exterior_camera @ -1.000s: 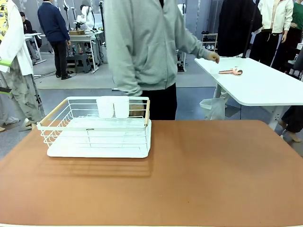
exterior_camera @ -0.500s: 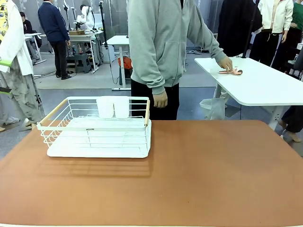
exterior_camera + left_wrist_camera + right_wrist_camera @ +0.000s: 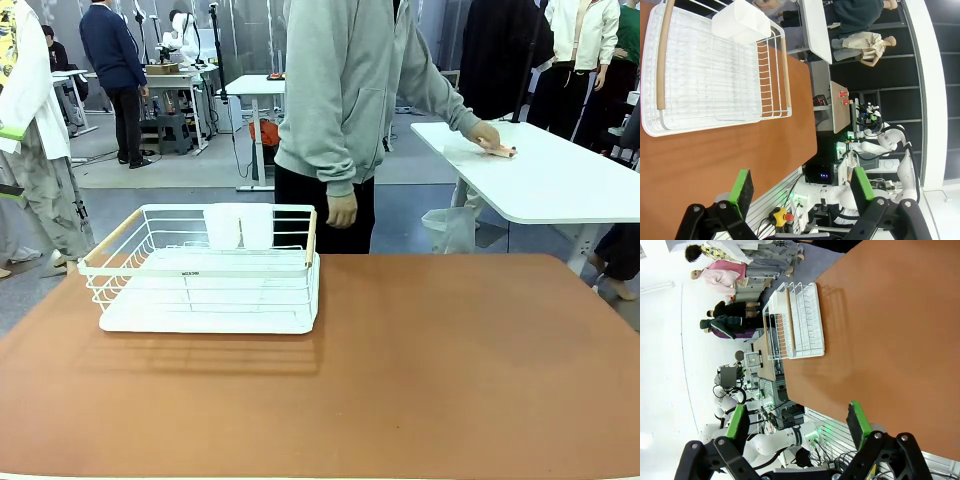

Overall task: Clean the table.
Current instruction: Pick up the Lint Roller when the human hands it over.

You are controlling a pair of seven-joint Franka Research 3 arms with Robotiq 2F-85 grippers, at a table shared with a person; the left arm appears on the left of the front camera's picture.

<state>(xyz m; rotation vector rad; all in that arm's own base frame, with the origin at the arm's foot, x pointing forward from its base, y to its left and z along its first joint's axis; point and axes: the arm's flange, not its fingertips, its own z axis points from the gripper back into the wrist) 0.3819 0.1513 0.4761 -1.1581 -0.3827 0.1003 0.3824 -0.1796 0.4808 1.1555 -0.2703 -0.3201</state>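
Brown table (image 3: pixel 450 380) spans the near ground. A white wire rack (image 3: pixel 210 270) with wooden handles sits on its far left part, with a white caddy (image 3: pixel 240 226) on the rack's far side. A person in a grey hoodie stands at the far edge. One hand (image 3: pixel 342 210) hangs down. The other hand (image 3: pixel 487 135) rests on a small pinkish item on the white side table (image 3: pixel 560 180), far right. Left gripper (image 3: pixel 801 184) has its jaws spread wide above the table's near left edge. Right gripper (image 3: pixel 796 421) is likewise spread wide, off the table's near edge.

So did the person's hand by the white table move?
Yes. The person's hand went rightward and down across the white table, and now rests on the small pink thing lying there.
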